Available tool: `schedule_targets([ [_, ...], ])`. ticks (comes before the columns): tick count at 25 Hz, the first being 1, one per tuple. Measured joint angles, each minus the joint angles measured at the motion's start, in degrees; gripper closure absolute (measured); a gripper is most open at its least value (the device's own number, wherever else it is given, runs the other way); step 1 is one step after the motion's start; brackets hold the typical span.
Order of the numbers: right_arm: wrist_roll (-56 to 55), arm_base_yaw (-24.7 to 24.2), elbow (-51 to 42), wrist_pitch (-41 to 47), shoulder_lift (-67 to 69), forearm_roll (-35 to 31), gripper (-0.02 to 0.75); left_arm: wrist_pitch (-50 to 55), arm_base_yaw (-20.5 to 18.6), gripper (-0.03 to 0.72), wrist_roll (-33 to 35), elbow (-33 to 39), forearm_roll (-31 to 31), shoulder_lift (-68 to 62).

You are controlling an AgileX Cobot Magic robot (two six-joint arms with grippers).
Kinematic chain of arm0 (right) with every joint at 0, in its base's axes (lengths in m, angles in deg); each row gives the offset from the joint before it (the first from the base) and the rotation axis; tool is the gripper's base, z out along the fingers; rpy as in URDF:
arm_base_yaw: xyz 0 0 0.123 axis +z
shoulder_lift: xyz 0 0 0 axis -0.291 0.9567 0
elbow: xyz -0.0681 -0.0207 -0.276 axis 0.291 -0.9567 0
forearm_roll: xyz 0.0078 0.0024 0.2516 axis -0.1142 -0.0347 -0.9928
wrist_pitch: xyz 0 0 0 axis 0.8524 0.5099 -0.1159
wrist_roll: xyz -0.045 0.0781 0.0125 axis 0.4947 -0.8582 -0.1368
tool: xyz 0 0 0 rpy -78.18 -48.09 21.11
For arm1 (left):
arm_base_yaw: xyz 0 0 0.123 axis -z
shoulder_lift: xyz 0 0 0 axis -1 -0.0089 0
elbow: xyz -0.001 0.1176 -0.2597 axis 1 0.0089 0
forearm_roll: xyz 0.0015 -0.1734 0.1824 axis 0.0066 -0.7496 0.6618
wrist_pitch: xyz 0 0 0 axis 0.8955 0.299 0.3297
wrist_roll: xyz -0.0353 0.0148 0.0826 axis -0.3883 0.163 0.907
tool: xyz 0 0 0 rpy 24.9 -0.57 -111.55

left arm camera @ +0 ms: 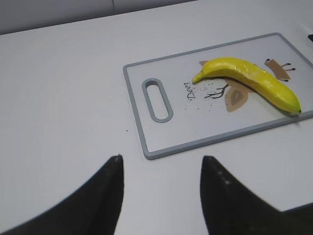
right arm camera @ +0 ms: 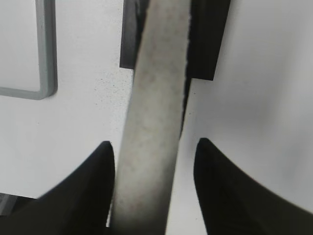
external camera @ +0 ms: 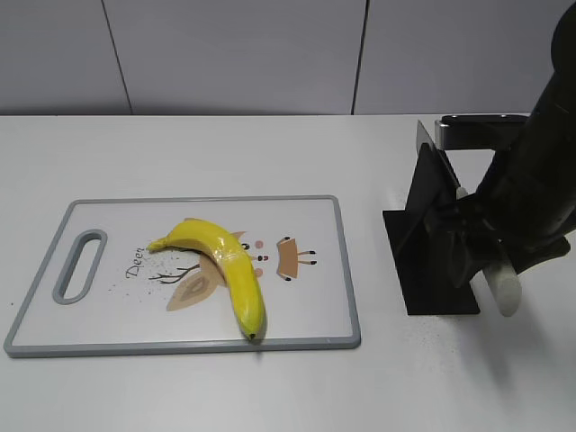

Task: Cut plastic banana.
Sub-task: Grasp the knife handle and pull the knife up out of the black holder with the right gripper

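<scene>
A plain white worktop [external camera: 225,396] fills the lower frame, backed by a pale grey panelled wall [external camera: 234,54] along the top. At lower left lies a white cutting board [external camera: 306,306] with a grey rim, printed with the word "Deer" and a cartoon drawing. The plastic banana [external camera: 225,265] rests on it, centre-left. At right stands a black knife stand [external camera: 432,243]. The right tool [right arm camera: 151,152] straddles a pale handle [right arm camera: 154,98], its fingers apart on either side of it; contact unclear. The left tool [left arm camera: 161,164] gapes wide above bare worktop.

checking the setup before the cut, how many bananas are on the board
1. The plastic banana lies alone on the cutting board, curved across its printed middle, dark tip near the front edge. No view shows another.
</scene>
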Motion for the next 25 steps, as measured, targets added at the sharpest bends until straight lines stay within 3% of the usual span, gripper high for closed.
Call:
schedule_targets([
  [2,0.0,0.0,0.0,0.0,0.1,-0.8,0.413,0.0,0.0,0.199,0.0,0.0,0.0,0.0],
  [4,-0.1,0.0,0.0,0.0,0.1,-2.1,0.548,0.0,0.0,0.199,0.0,0.0,0.0,0.0],
  [5,-0.7,-0.1,0.0,0.2,0.1,-2.2,0.567,0.0,0.0,0.199,0.0,0.0,0.0,0.0],
  [25,-4.7,0.0,0.0,0.3,-8.3,-1.8,0.569,0.0,0.0,0.199,0.0,0.0,0.0,0.0],
])
